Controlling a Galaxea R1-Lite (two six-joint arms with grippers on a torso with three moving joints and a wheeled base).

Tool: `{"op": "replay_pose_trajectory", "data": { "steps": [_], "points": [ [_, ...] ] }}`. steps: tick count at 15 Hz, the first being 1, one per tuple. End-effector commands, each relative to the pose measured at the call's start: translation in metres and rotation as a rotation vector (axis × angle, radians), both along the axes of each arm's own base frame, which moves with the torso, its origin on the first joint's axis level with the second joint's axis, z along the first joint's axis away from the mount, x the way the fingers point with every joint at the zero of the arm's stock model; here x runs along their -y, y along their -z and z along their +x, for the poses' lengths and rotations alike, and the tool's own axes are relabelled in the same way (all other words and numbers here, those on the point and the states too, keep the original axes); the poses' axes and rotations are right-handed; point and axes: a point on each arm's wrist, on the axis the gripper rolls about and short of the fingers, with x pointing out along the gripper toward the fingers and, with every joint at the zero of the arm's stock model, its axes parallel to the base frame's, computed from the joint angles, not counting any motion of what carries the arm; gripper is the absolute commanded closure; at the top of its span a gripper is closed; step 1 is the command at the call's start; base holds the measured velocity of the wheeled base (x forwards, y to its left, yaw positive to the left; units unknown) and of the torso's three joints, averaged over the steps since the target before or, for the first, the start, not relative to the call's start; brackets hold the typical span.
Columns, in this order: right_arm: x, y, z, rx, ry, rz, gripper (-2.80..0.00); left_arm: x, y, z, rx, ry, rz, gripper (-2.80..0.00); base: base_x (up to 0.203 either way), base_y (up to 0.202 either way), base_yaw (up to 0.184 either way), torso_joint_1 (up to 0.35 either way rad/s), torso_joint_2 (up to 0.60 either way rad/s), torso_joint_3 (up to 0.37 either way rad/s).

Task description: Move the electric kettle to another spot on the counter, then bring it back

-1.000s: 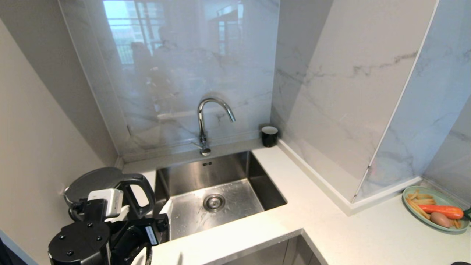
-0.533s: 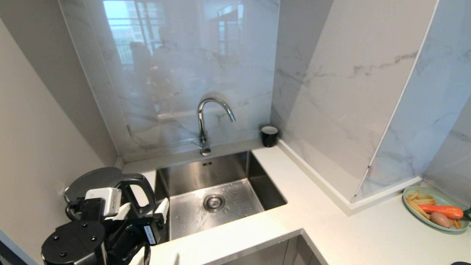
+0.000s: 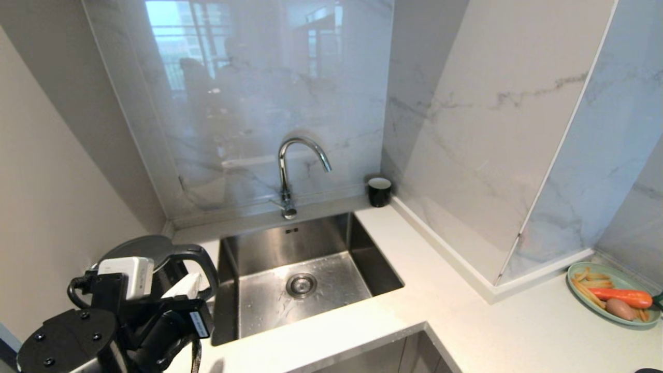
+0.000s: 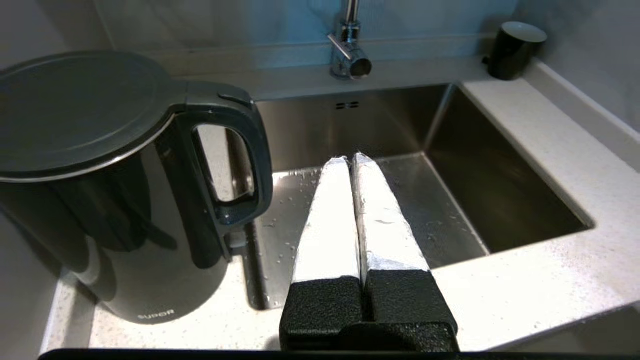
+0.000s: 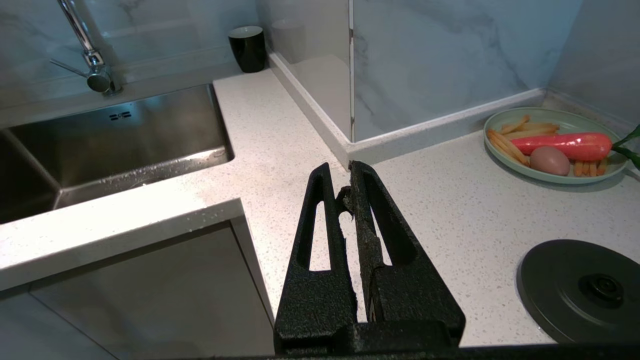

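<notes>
A: Where is the electric kettle [image 4: 100, 175] found?

B: It is stood upright at the far left end of the bench [image 3: 466, 321], between the wall and the sink [image 3: 300, 269], its handle [image 4: 235, 160] turned toward the basin.

A: And the left gripper [image 4: 350, 162]?

B: It is seen pressed shut on nothing, just beside the handle, over the sink's edge. The right gripper [image 5: 342, 175] is parked closed and empty above the bench near the base disc [image 5: 585, 287].

A: How should the grasp be done well?

B: The fingers probably ought to be reopened, one slipped through the loop, then closed squarely so the kettle is lifted without tilting.
</notes>
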Motion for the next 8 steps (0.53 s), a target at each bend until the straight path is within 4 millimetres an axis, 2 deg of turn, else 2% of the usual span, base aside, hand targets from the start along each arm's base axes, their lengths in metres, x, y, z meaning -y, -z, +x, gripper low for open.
{"op": "replay_pose_trajectory", "data": {
  "steps": [1, 5, 8],
  "points": [
    [0.000, 0.000, 0.000, 0.000, 0.000, 0.000, 0.00, -0.003, -0.006, -0.001, 0.030, -0.012, -0.004, 0.00, 0.000, 0.000, 0.000, 0.000, 0.00, 0.000],
    [0.000, 0.000, 0.000, 0.000, 0.001, 0.000, 0.00, -0.008, -0.016, -0.002, 0.075, -0.029, 0.003, 0.00, 0.000, 0.000, 0.000, 0.000, 0.00, 0.000],
    [0.000, 0.000, 0.000, 0.000, -0.001, 0.000, 0.00, -0.018, -0.019, -0.002, 0.081, -0.064, 0.091, 0.00, 0.000, 0.000, 0.000, 0.000, 0.00, 0.000]
  ]
}}
